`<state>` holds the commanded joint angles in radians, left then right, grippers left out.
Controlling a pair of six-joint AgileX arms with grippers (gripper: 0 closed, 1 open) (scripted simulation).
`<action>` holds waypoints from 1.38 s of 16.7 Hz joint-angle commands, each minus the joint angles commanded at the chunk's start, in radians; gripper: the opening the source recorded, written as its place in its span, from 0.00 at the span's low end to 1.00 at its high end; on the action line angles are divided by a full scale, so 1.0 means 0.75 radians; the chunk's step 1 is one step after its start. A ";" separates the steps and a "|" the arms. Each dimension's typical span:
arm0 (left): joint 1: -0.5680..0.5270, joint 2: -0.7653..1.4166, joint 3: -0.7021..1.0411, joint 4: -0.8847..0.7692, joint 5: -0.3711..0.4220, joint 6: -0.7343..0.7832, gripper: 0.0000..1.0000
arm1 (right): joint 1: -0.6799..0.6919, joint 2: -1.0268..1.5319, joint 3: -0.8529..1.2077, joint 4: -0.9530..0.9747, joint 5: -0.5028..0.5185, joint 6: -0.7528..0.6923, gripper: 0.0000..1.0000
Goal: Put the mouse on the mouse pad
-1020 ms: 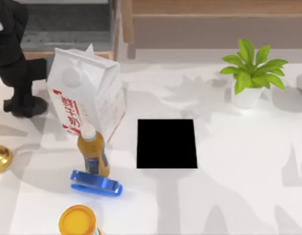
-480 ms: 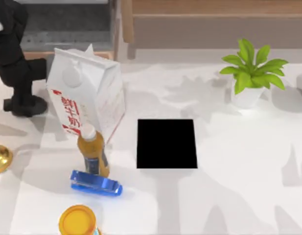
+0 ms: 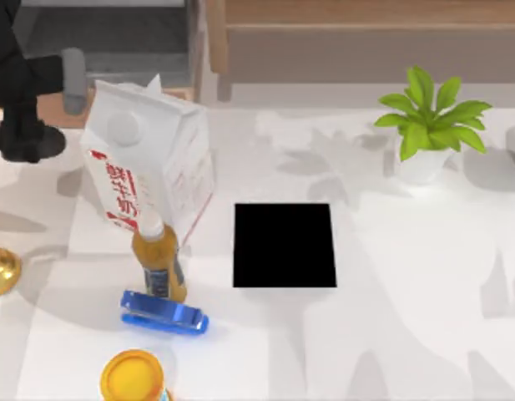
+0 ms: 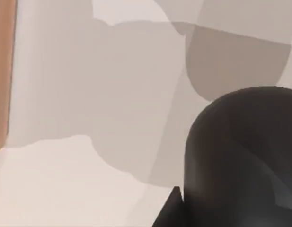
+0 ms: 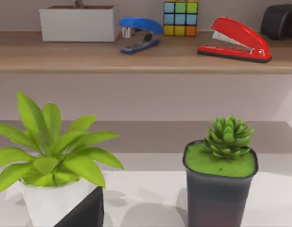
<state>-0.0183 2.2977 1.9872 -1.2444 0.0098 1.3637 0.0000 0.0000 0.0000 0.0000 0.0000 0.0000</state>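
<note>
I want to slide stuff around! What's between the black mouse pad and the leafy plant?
Nothing: the top view shows bare table between mouse pad and plant.

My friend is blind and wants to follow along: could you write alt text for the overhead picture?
A black mouse pad lies bare mid-table. To its left stand a white milk carton and an orange bottle, with a blue stapler and a yellow-lidded jar nearer the front edge. A potted plant stands far right; the black left arm is at far left.
</note>
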 joint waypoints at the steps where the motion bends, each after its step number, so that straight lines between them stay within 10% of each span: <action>1: -0.004 0.001 0.044 -0.045 0.000 0.004 0.00 | 0.000 0.000 0.000 0.000 0.000 0.000 1.00; 13: -0.020 -0.014 0.206 -0.210 0.005 0.072 0.00 | 0.000 0.000 0.000 0.000 0.000 0.000 1.00; 23: -0.377 -0.249 0.450 -0.123 0.005 0.812 0.00 | 0.000 0.000 0.000 0.000 0.000 0.000 1.00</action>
<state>-0.3008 2.1108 2.3245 -1.3368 0.0139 1.9726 0.0000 0.0000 0.0000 0.0000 0.0000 0.0000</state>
